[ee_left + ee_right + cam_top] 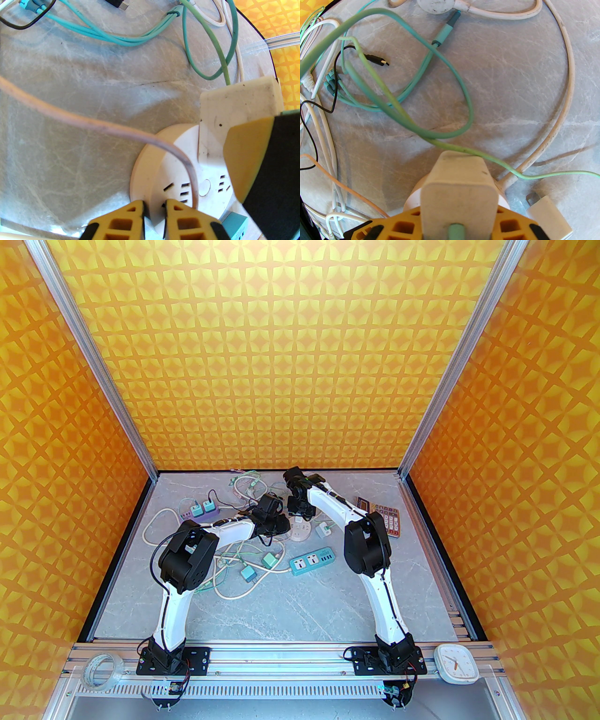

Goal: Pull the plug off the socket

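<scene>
A round white socket [164,159] lies mid-table, with a blocky white plug [236,105] standing upright on its top face. My left gripper [154,204] is shut on the socket's near rim, one yellow finger [121,220] outside it and the other on top. In the right wrist view my right gripper [459,211] is shut on the plug [459,187], a yellow finger [403,225] on each side; a green cable [450,145] leaves the plug. From above, both grippers [281,523] [300,511] meet over the socket [301,531].
Loose green, teal, white and black cables [412,93] sprawl around the socket. A loose white plug [548,215] lies just right of it. A teal power strip [313,561], a purple strip with chargers [201,511] and a calculator [382,516] lie nearby.
</scene>
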`<action>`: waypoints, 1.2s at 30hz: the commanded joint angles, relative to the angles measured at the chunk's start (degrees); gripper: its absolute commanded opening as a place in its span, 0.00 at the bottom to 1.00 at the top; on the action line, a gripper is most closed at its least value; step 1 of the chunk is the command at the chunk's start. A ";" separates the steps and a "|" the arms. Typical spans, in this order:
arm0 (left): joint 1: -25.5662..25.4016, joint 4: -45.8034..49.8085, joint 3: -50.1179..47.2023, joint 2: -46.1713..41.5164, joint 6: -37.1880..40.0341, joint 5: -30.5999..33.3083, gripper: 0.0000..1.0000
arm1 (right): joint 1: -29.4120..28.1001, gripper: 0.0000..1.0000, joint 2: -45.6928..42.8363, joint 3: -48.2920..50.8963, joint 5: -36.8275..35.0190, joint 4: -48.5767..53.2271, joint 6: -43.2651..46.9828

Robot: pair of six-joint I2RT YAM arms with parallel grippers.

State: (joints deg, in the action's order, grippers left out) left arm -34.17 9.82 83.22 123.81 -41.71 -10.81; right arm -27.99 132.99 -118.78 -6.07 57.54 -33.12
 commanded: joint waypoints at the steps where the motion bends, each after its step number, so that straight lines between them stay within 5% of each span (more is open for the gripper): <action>1: -3.18 10.02 -3.62 9.79 1.54 -1.23 0.16 | -4.97 0.09 -5.25 4.21 9.54 -5.61 -2.84; 11: -3.14 10.47 -2.90 10.49 1.54 -1.24 0.16 | -9.15 0.10 -11.60 15.60 8.83 -12.68 -6.32; 28: -3.18 10.65 -3.61 10.05 2.17 -1.28 0.15 | -1.29 0.09 -0.37 -4.00 13.35 -1.10 -0.76; 36: -3.18 10.84 -2.70 10.48 2.00 -1.24 0.15 | -6.45 0.10 -10.70 10.20 8.75 -8.67 -4.46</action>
State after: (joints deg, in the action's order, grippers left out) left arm -34.39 9.61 84.36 124.79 -41.52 -12.01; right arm -27.77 129.36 -112.71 -7.27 54.04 -33.87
